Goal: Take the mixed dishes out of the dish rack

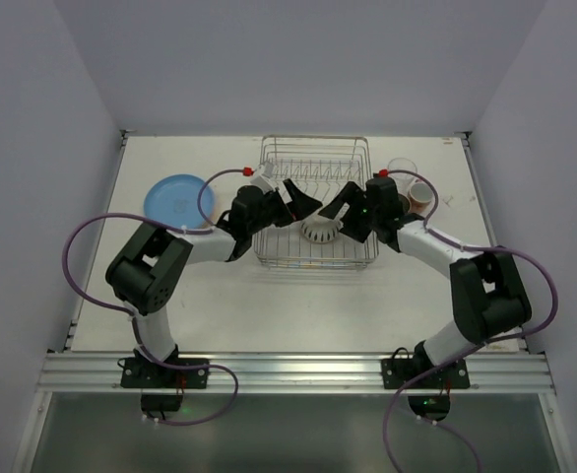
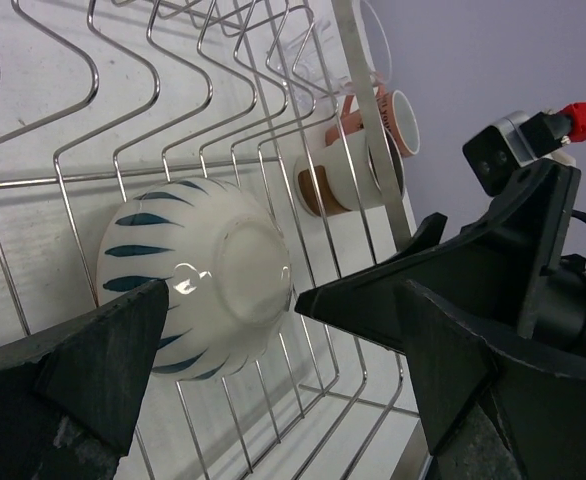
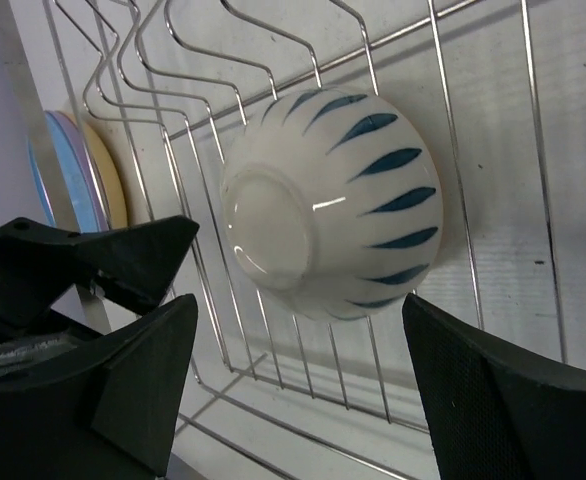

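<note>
Hovering released over the upturned bowl (image 3: 343,200) in the dish rack (image 1: 314,163), my right end effector (image 3: 301,308) spreads wide to clear it. My left end effector (image 2: 231,298) gapes too.

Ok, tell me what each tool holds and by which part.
Nothing is held. The left tool and right tool both stand open beside the upturned bowl, which lies in the dish rack, gripped by neither.

I stand at a white desk (image 1: 229,305) boxed in by plain pale-grey walls (image 1: 298,59) — left, far and right. A metal rail (image 1: 298,370) runs along its near edge. The light is soft and even, with faint shadows.
</note>
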